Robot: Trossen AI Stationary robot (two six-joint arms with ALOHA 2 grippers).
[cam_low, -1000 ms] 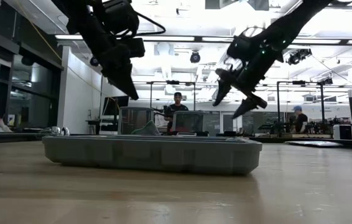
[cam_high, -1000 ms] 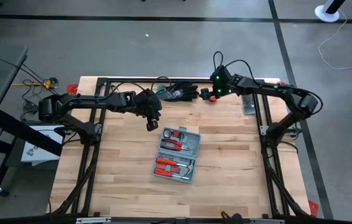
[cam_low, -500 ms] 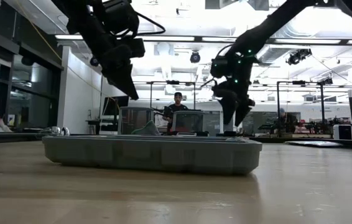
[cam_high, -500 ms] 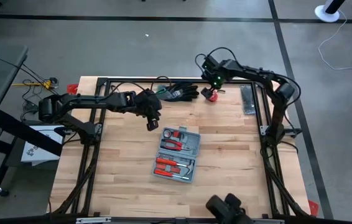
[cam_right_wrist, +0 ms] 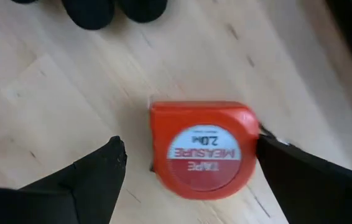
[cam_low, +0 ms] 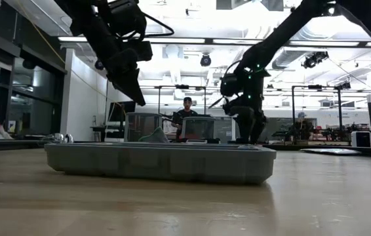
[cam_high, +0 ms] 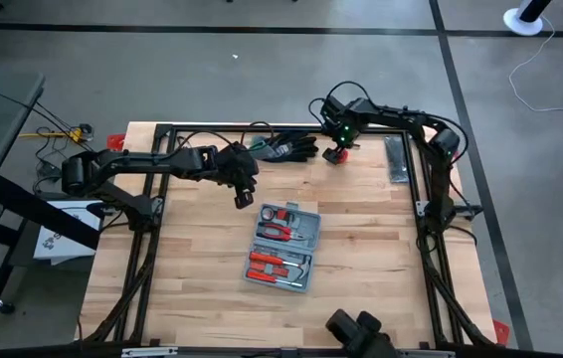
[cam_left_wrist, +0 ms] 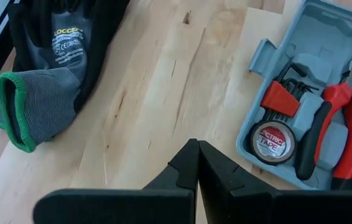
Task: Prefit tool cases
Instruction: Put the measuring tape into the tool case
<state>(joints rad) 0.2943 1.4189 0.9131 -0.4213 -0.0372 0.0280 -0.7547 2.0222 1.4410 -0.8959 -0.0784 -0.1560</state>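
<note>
I see the tool case (cam_high: 282, 248) lying open on the middle of the table (cam_high: 192, 278). My left gripper (cam_high: 243, 200) hangs above the wood just past it, fingers pressed together, holding nothing. Far back by the gloves (cam_high: 283, 147), my right gripper (cam_right_wrist: 188, 163) is spread wide around a red tape measure (cam_right_wrist: 204, 151), not squeezing it.

Left gripper (cam_left_wrist: 197, 163) fingers pressed together, tips over bare wooden bench (cam_left_wrist: 163, 81). Black-and-green glove (cam_left_wrist: 45, 68) lies off to one side, grey cuff with green edge toward camera. Open grey-blue tool case (cam_left_wrist: 325, 93) on the other side: tape roll (cam_left_wrist: 273, 141), red hex key holder (cam_left_wrist: 280, 98), red-handled pliers (cam_left_wrist: 344, 118) seated in recesses.
</note>
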